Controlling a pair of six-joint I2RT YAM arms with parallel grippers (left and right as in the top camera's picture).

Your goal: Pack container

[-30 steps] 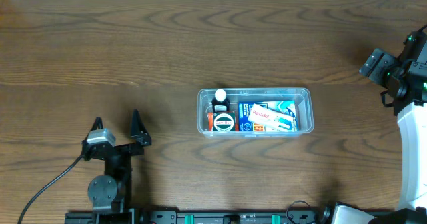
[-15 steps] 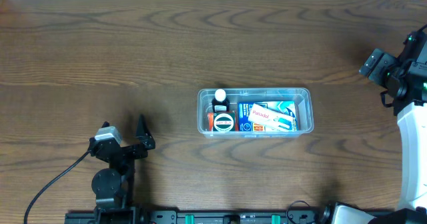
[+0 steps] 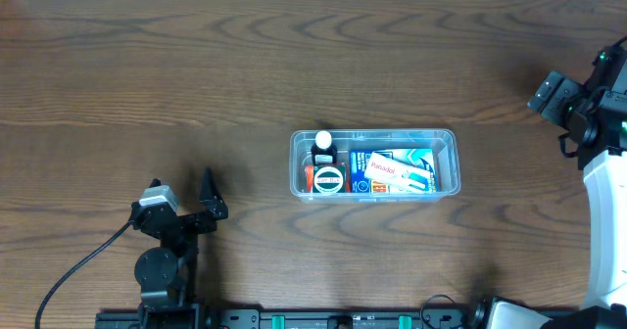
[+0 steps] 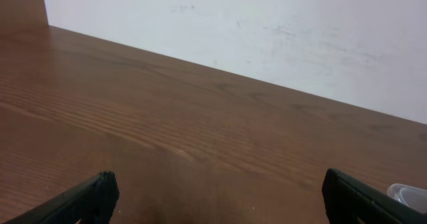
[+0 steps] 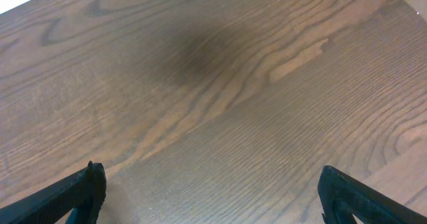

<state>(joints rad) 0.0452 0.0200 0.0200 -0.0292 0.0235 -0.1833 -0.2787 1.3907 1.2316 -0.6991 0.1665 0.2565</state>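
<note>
While the left gripper (image 3: 179, 190) is held well above the table at lower left and the right gripper (image 5: 213, 197) hovers at the right edge, both jaws apart, the container (image 3: 453, 163) sits mid-frame.

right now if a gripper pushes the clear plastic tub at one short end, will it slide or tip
Probably slides: the clear rectangular plastic tub is low, wide and flat on the smooth wooden table. Pushed off-centre it may swivel. Its thin-looking walls likely flex, and the white-capped bottle apparently standing inside could topple.
</note>
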